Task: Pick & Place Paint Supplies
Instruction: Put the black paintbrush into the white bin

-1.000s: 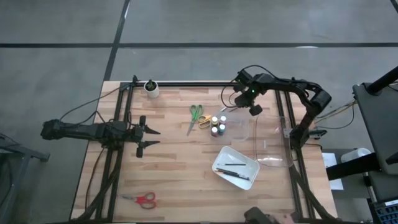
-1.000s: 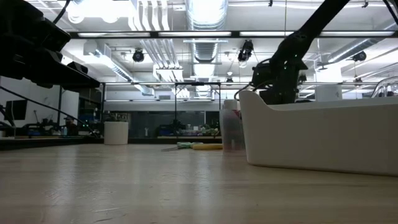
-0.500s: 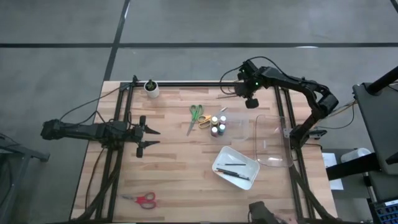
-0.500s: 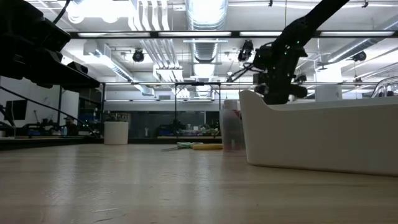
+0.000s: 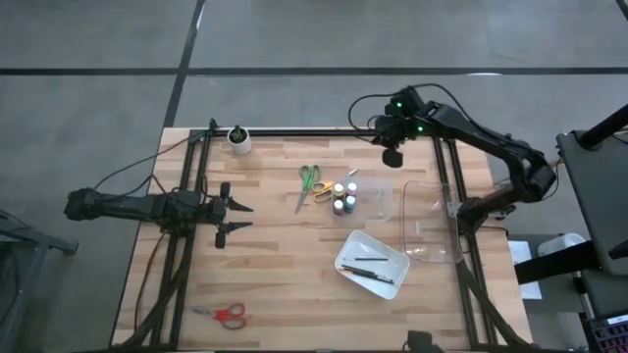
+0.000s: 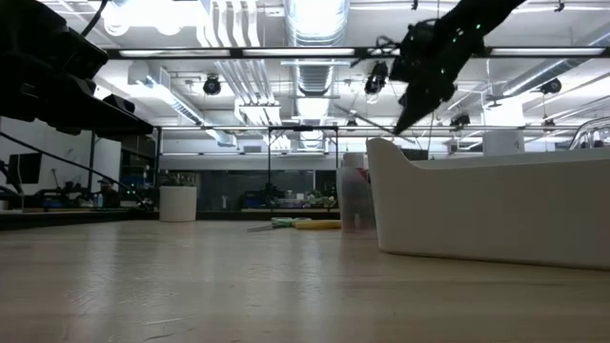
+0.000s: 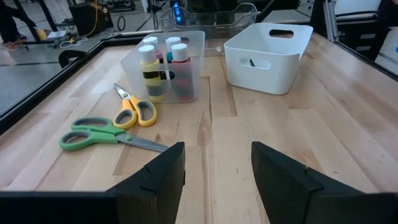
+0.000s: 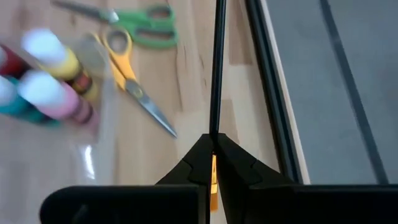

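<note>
Dark brush [image 8: 217, 68] clamped in right gripper [image 8: 212, 149], left gripper [image 7: 214, 165] apart, scissors [image 7: 112, 132] ahead

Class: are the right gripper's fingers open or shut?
Shut: the right gripper pinches a thin dark brush between its fingers above the table's far edge.

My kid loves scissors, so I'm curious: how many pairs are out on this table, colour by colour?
Green scissors: 1
Yellow scissors: 1
Red scissors: 1
Total: 3
</note>
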Controlling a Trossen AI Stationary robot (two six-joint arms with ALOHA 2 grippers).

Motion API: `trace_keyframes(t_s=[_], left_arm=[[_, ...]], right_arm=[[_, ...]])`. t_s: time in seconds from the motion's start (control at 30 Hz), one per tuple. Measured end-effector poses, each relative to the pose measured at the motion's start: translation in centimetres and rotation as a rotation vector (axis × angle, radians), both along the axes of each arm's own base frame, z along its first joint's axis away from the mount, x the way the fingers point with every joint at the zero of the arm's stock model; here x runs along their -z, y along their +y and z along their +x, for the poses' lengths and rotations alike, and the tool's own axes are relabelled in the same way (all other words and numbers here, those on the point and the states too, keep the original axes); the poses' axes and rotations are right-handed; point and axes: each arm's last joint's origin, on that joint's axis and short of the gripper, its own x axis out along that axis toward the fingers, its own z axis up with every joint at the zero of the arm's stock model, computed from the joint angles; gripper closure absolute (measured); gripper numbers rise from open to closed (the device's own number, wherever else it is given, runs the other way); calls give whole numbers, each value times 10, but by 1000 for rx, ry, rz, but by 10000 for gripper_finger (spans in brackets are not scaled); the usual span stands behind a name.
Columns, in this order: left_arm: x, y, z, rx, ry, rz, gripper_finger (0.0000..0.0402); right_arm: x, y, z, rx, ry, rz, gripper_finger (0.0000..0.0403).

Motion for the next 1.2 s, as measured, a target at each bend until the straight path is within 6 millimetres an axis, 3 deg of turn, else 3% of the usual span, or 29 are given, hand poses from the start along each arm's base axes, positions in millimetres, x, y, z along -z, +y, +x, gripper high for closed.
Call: trace_keyframes(t_s=[0.37, 0.67, 0.9, 1.2], left_arm=[[0, 0, 0, 0, 0, 0, 215], [0, 0, 0, 0, 0, 0, 215], [0, 0, 0, 0, 0, 0, 215], [0, 0, 0, 0, 0, 0, 215]], right_arm=[[-35, 60, 12, -34, -139, 71, 392], [-52, 112, 17, 6, -220, 273, 392], [-51, 157, 21, -15, -147, 380, 392], [-44, 213, 24, 153, -67, 426, 392]])
